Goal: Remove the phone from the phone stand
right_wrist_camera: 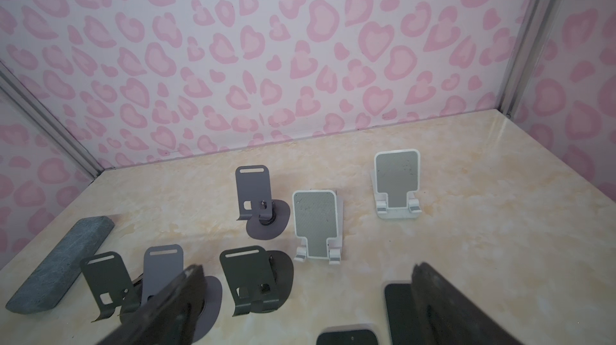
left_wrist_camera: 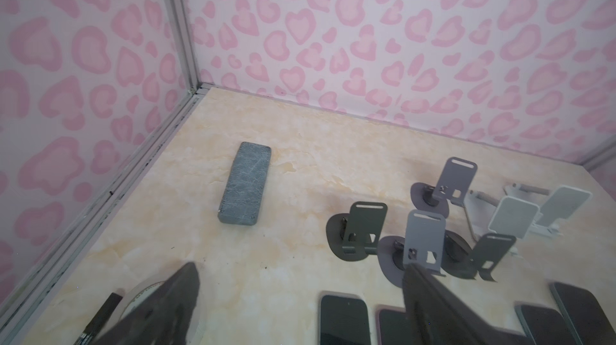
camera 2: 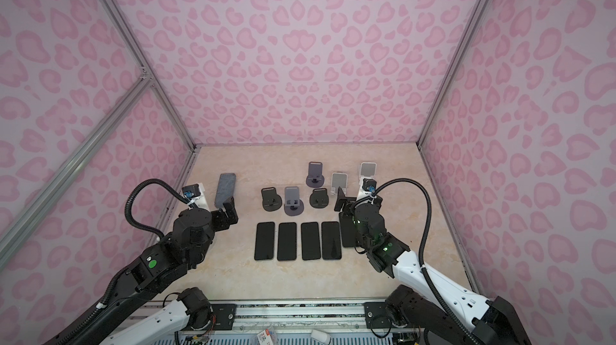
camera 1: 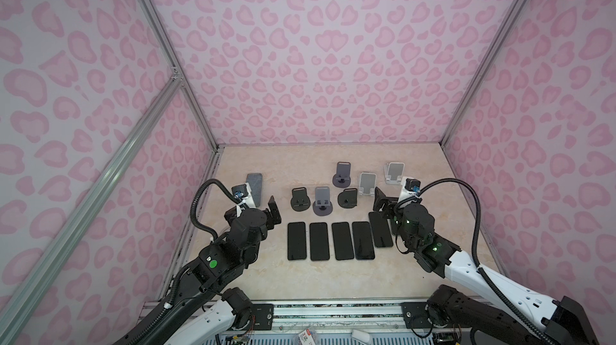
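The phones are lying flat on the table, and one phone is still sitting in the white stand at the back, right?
Not quite. The white stand at the back is empty: the right wrist view shows its grey pad bare, with no phone in it. The phones do lie flat on the table.

The beige marble-patterned tabletop (camera 1: 266, 280) is looking smooth and faintly glossy. The flat black phones (camera 1: 319, 241) are gleaming like glass. The dark bent-sheet stands (right_wrist_camera: 248, 276) are looking like matt metal, the 2 white plastic stands (right_wrist_camera: 396, 176) grainy-padded. The grey rectangular block (left_wrist_camera: 245, 184) is looking rough, stony.
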Robot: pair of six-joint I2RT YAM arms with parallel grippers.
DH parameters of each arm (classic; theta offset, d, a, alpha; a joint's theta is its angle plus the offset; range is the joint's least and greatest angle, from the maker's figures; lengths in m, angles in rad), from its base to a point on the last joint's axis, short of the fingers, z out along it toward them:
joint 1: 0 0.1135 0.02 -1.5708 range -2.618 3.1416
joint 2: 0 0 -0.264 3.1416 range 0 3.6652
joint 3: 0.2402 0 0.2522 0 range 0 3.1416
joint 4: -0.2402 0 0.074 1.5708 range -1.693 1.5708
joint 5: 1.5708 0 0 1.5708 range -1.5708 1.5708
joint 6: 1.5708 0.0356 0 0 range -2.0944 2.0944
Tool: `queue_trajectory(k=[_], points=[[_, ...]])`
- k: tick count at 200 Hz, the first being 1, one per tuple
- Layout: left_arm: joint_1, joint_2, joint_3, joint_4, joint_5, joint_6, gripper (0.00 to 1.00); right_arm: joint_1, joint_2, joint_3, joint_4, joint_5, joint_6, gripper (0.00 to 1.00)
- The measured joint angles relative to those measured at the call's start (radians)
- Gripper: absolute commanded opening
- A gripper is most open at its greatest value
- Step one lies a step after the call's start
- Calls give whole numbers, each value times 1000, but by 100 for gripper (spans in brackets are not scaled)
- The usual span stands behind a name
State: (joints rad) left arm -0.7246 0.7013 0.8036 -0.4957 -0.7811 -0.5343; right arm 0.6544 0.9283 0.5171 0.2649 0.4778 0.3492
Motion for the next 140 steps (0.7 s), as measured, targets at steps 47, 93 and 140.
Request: queue_trajectory(k=[47,93,140], points=[[1,17,-15,23,-64,-16,98,-4,-47,-138,145,33,-14,99],[14,123,-127,233,-79,193,98,-29,-17,-129,229,34,-90,98],[178,203,-245,448,102,409,98,-116,11,-153,268,-56,-116,99]])
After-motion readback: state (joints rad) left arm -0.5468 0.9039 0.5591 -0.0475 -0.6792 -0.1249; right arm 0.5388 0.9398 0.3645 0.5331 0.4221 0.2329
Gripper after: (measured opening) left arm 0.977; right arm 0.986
